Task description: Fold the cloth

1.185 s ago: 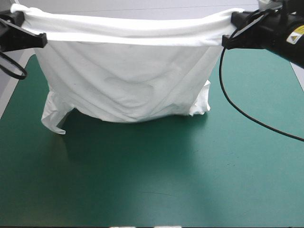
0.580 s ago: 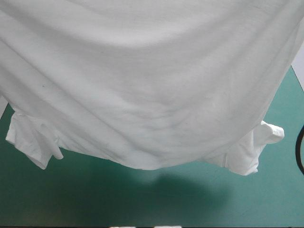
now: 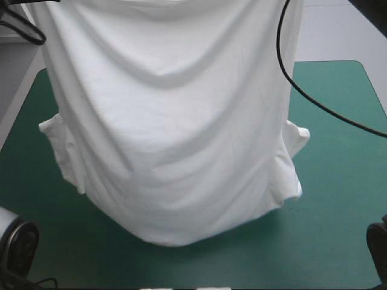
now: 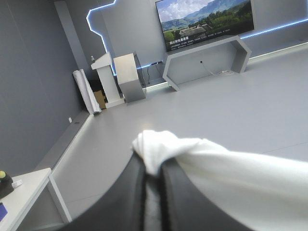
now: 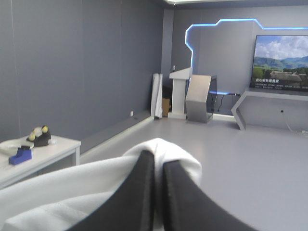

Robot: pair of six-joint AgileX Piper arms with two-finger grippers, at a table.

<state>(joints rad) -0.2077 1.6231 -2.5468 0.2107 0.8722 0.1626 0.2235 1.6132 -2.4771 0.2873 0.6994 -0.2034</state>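
Note:
The white T-shirt [image 3: 169, 133] hangs lengthwise from above the high view's top, and its lower edge [image 3: 163, 238] droops to the teal-green cover [image 3: 338, 181] near the table's front. A short sleeve pokes out on each side [image 3: 57, 142] [image 3: 296, 142]. Both grippers are above the high view and hidden from it. In the left wrist view my left gripper [image 4: 153, 166] is shut on a bunched corner of the T-shirt [image 4: 163, 147], raised level with the room. My right gripper [image 5: 156, 161] is likewise shut on the T-shirt [image 5: 163, 149], and the cloth trails off sideways.
Bare teal-green cover shows to the left [image 3: 27, 151] and right of the hanging shirt and along the front edge. Dark rounded parts of the arms sit at the near left corner [image 3: 18, 244] and near right corner [image 3: 378, 241].
Earlier the shirt was stretched wide between both grippers over the far edge. It then swung forward, filling the view. Now it hangs narrower and longer, with the grippers out of the high view.

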